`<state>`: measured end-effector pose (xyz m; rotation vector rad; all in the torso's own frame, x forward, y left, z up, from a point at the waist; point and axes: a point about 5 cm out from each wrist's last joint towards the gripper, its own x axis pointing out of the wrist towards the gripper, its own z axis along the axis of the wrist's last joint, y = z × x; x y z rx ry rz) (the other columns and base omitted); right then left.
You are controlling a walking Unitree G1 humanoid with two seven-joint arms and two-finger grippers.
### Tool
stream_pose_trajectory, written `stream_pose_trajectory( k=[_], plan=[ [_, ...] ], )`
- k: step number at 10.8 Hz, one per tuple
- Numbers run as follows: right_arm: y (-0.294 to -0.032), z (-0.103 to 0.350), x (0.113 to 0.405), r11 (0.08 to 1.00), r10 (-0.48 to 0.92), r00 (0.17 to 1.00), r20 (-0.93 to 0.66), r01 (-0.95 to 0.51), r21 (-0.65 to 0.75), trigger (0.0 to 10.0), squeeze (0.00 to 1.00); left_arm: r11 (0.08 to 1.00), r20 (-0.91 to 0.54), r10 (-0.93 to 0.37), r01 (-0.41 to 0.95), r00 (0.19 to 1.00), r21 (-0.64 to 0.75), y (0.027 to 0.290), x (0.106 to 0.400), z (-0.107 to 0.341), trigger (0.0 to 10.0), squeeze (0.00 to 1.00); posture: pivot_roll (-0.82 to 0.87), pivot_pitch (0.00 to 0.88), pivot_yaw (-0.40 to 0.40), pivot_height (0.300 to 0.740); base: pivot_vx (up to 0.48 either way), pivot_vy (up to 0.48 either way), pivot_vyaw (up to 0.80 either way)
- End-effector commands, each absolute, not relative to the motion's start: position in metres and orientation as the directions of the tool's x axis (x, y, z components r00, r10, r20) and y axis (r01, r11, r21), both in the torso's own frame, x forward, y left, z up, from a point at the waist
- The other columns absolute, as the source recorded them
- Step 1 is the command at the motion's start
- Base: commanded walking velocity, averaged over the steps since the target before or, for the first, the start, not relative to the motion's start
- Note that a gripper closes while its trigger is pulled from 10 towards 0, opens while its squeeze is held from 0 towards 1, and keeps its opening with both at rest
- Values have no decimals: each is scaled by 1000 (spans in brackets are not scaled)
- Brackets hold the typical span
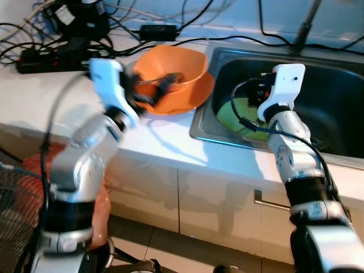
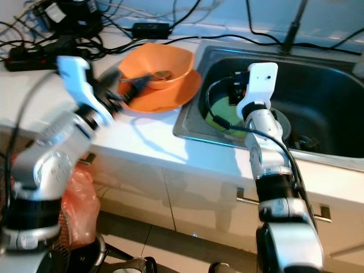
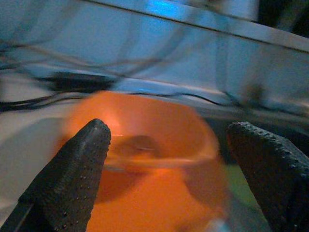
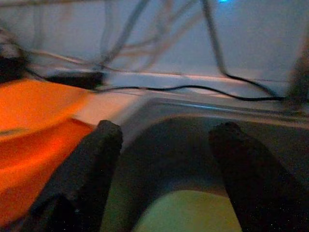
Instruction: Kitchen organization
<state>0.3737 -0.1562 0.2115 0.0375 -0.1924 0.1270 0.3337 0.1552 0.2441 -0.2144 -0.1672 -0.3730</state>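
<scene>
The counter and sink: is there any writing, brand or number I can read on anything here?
None can be read.
Orange bowl: plain, no marking shows.
Power strip and black adapters at the back of the counter: any labels are too small and blurred.
Sink and green plate in it: no text shows.
Left pincer and right pincer: plain black fingers, no lettering.
</scene>
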Motion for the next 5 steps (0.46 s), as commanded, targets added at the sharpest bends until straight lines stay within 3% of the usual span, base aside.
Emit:
stream_pose_trajectory(
  k=[1, 3, 4, 5],
  plan=[
    [-145, 219, 369, 978, 186, 958, 220, -202, 48, 10000, 1000, 927, 214, -263, 308, 941, -213, 168, 339, 247, 10000, 1000, 45, 93, 20, 740, 0, 0, 0],
    [-126, 223, 358, 956, 266, 933, 242, -287, 57, 10000, 1000, 913, 250, -168, 246, 954, -324, 178, 346, 250, 10000, 1000, 29, 89, 14, 740, 0, 0, 0],
    [-122, 223, 356, 949, 285, 928, 241, -308, 61, 10000, 243, 904, 263, -153, 242, 953, -351, 178, 347, 251, 10000, 1000, 26, 89, 13, 740, 0, 0, 0],
    [-119, 222, 352, 943, 305, 924, 231, -327, 62, 10000, 0, 879, 251, -121, 221, 960, -422, 179, 349, 246, 10000, 1000, 21, 87, 10, 740, 0, 0, 0]
  ],
)
